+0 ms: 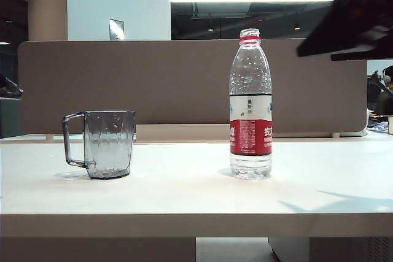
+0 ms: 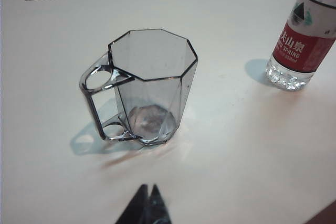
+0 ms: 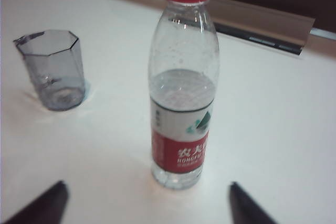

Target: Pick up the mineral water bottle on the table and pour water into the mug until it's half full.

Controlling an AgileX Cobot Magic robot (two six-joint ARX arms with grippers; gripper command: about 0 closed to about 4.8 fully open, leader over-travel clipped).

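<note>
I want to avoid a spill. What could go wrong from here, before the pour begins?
1. The mineral water bottle has no cap, so squeezing or tilting it early may spill water; the open right gripper faces it.
2. The mug is empty and may slide; the left gripper, apparently shut, hovers near without holding it.

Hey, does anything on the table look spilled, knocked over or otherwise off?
Nothing stands out. The mineral water bottle stands upright, uncapped, and the mug stands upright and empty beside it, apart. The table shows no spill. Neither end effector touches anything.
</note>
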